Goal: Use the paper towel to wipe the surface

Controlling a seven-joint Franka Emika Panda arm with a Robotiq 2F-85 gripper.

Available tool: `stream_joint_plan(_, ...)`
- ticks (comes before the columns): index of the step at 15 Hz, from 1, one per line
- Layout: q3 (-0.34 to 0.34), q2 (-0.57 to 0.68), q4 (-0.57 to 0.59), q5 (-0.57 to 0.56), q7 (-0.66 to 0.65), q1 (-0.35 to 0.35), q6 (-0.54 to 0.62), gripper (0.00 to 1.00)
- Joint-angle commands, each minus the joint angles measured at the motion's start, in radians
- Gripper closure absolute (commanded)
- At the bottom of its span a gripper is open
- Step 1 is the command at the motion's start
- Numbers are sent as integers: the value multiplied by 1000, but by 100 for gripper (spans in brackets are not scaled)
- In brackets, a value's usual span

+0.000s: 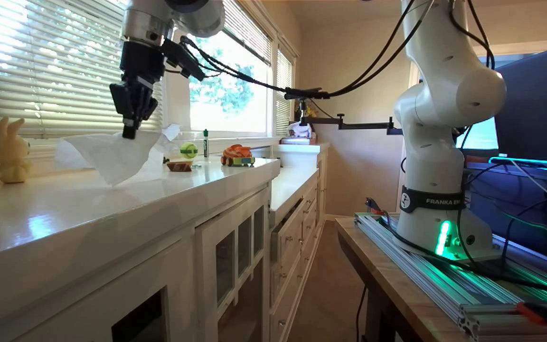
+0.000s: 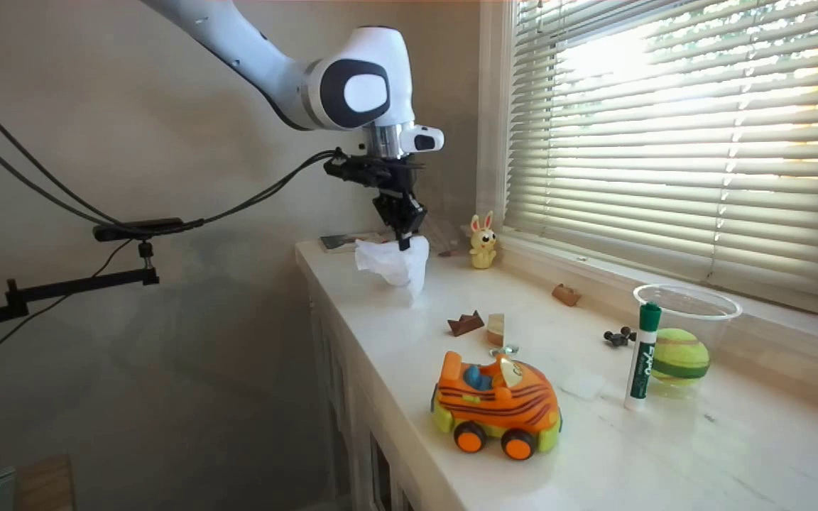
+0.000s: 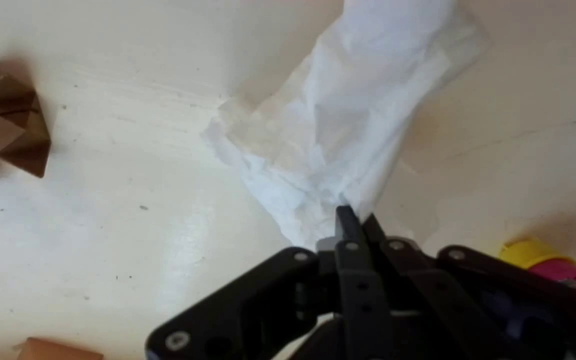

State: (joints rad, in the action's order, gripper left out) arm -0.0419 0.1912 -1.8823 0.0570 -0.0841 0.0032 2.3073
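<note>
My gripper (image 3: 359, 216) has its jaws drawn tight together, with part of the paper towel (image 3: 338, 125) pinched between them; the rest spreads toward the top centre of the wrist view. So the picking-up is done, as I judge it. In an exterior view the towel hangs left of centre over the surface (image 1: 64, 204), its lowest corner on it or just above; whether it touches, I cannot tell. Nor can I tell from what I see whether any wiping has been done. A dark speck (image 3: 143, 207) lies left of centre in the wrist view, with smaller specks (image 3: 64, 106) scattered over that half, so I take most of the wiping, perhaps all, to be left. What remains, I think, is to lower the towel until it lies against the surface and draw it across, keeping clear of the brown folded piece (image 3: 13, 120) at upper left and the yellow-and-pink piece (image 3: 560, 270) at lower right.
</note>
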Motion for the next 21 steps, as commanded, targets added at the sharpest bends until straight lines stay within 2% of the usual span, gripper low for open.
stream_joint_plan(1, 17, 36, 91, -34, 37, 4, -36, 96)
stream_joint_plan(11, 18, 225, 275, 35, 200, -52, -16, 96)
stream_joint_plan(17, -7, 327, 330, 94, 242, -86, -17, 96)
stream_joint_plan(21, -24, 341, 326, 117, 235, -84, -41, 96)
